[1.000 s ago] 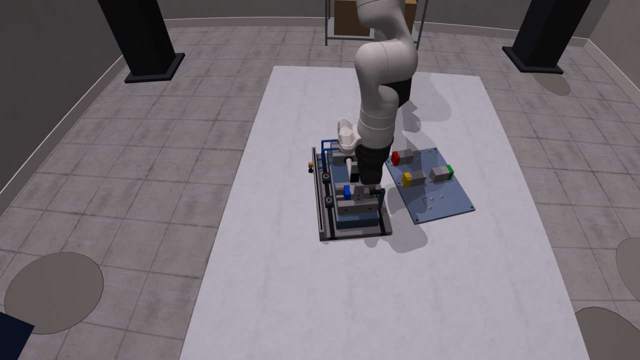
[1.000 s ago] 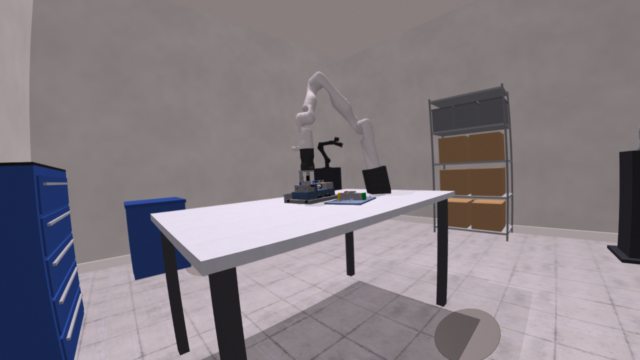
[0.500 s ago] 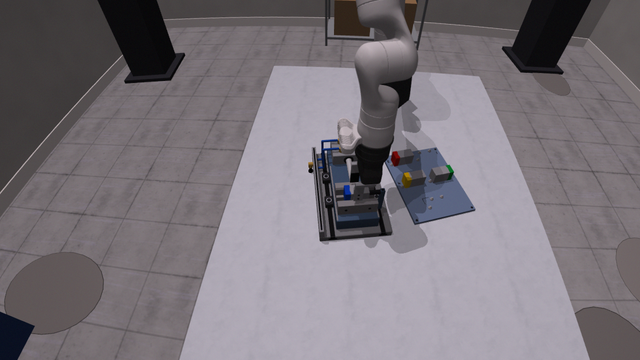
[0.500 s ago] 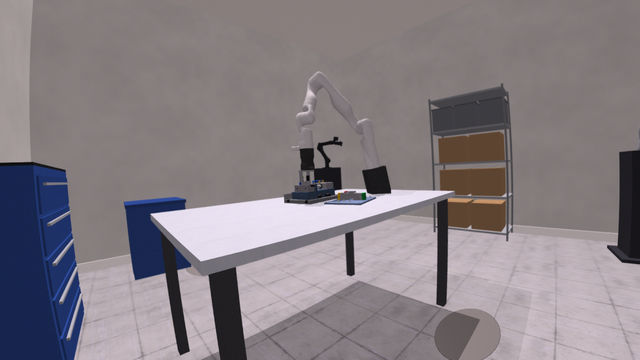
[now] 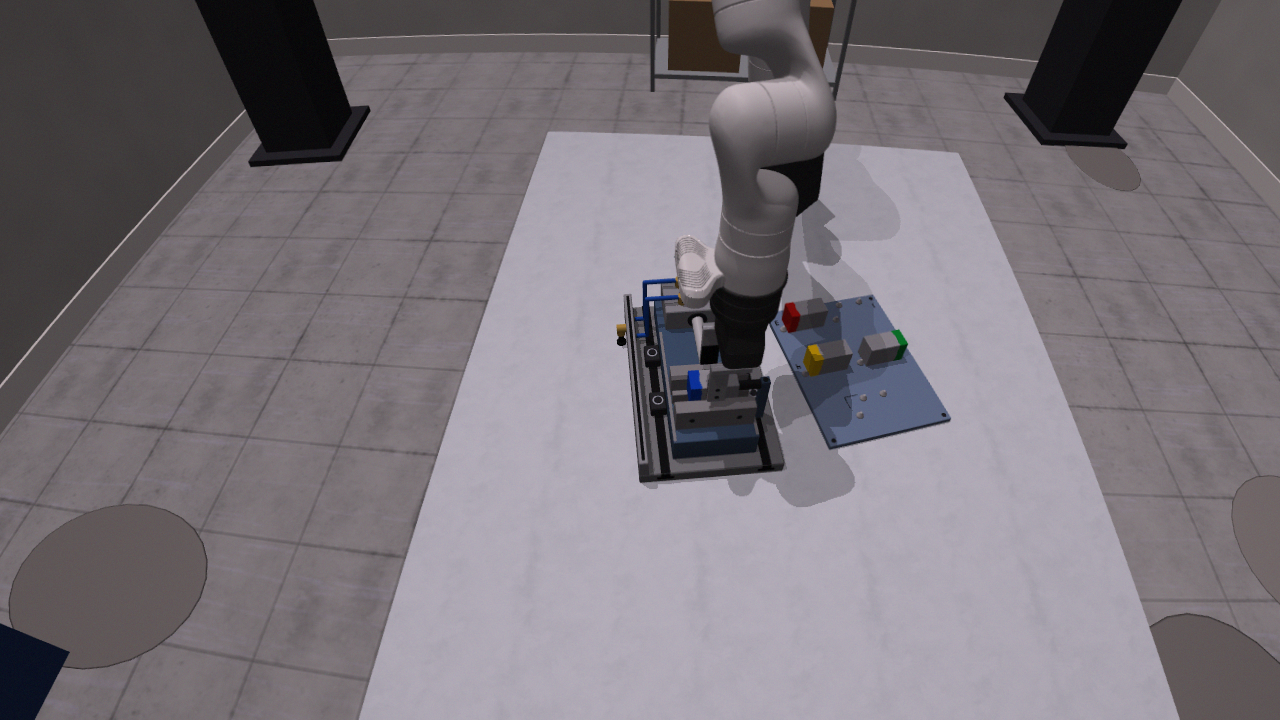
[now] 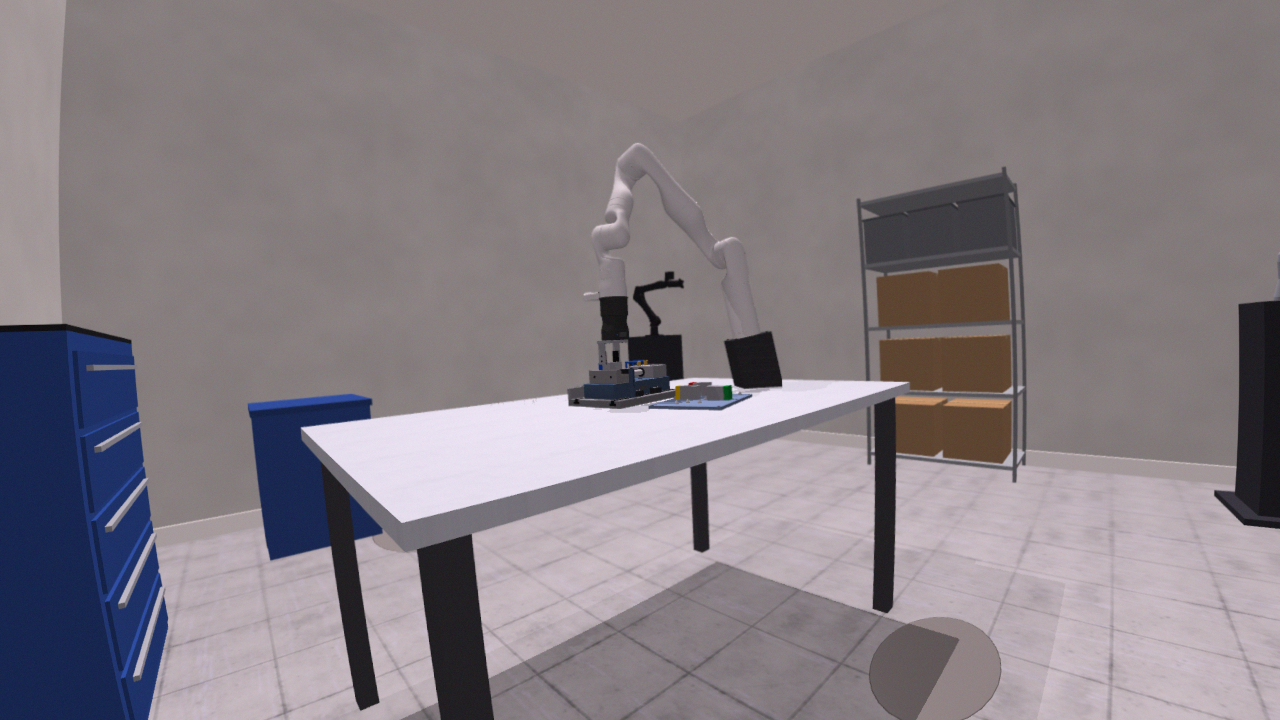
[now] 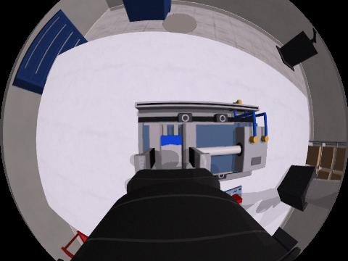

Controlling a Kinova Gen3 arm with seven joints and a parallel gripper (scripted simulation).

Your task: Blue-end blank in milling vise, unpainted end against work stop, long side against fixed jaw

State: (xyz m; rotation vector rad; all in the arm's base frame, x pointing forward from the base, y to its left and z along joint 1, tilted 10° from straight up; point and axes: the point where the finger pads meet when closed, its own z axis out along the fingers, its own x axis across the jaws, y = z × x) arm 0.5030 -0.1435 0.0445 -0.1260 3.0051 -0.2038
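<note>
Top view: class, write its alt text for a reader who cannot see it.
A robot arm's open hand reaches down over a milling vise, where a blank with a blue end lies between the jaws. To the right, a blue plate carries three blanks with red, yellow and green ends.
</note>
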